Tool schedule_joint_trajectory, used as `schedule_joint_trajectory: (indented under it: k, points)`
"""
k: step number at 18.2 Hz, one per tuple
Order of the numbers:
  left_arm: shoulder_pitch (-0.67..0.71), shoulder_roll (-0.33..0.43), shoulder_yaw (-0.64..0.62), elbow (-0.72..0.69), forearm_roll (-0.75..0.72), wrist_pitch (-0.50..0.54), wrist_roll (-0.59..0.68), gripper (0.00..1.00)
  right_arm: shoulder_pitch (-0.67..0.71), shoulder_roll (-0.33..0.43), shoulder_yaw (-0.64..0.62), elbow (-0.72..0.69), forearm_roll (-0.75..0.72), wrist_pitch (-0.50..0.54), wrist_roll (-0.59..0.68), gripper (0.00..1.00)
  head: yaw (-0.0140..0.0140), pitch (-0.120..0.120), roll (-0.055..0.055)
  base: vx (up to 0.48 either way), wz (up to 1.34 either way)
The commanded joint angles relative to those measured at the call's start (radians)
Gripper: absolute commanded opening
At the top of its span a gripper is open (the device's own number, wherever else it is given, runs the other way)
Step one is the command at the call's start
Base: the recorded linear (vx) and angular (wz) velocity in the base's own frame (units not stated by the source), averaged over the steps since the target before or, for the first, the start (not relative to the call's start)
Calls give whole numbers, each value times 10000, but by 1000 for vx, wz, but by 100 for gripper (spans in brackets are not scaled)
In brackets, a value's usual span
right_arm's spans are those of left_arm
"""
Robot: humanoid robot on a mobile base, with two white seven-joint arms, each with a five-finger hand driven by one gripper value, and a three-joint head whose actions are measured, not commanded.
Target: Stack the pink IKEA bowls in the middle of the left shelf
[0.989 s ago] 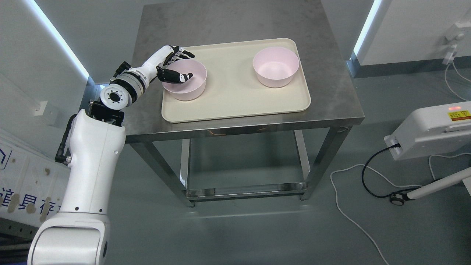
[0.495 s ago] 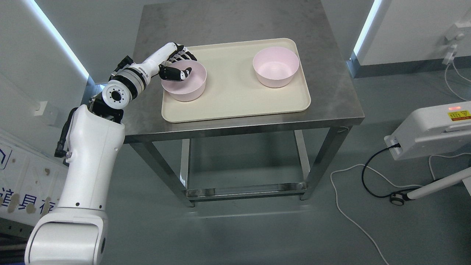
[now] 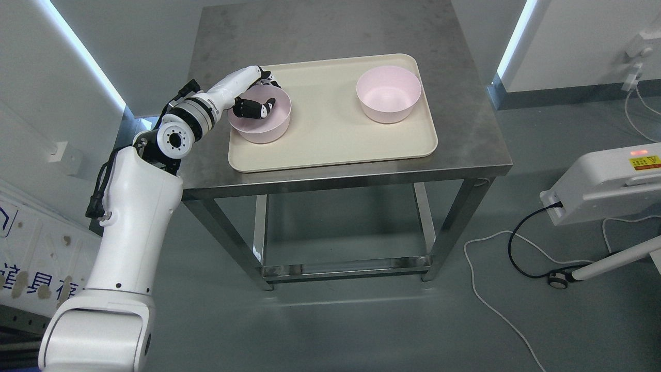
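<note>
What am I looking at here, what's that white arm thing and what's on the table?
This is a view from a camera on a humanoid robot's head, looking down. The white arm at the lower left is its left arm; its left hand grips the rim of the near pink plastic bowl, thumb inside. That bowl and a second pink bowl sit apart on a cream rectangular tray on a steel table. The right arm is out of view.
</note>
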Motion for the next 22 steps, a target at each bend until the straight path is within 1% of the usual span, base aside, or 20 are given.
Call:
schedule_joint_trajectory:
  k: [1,4,5,9,12,15,19,20,21,22]
  points:
    - [-6,-670,305,62,-179,-154,102,0,0,-175,-46,-175,-15,-2,0,100,0,0,0,0,0]
    - [9,-1574,1471,-60,-148,-169,149,0,0,-175,-46,-175,-15,-2,0,100,0,0,0,0,0]
    - [24,-1729,1687,-152,-102,-169,149,0,0,-175,-46,-175,-15,-2,0,100,0,0,0,0,0]
    - [24,-1924,2408,-275,20,-169,11,1,0,-175,-46,-175,-15,-2,0,100,0,0,0,0,0]
    - [24,-1924,2670,-276,434,-93,-20,1,0,-175,-46,-175,-15,-2,0,100,0,0,0,1,6]
    - [131,-1924,2488,-260,374,-138,11,2,0,-175,-46,-175,-15,-2,0,100,0,0,0,1,6]
    - [147,-1501,2425,-260,358,-93,72,5,0,-175,-46,-175,-15,-2,0,100,0,0,0,0,0]
    - [147,-1379,2440,-260,358,-77,72,9,0,-175,-46,-175,-15,-2,0,100,0,0,0,0,0]
    - [147,-1241,2440,-260,358,-62,87,18,0,-175,-46,-175,-15,-2,0,100,0,0,0,0,0]
    - [147,-1088,2425,-260,343,-47,103,34,0,-175,-46,-175,-15,-2,0,100,0,0,0,0,0]
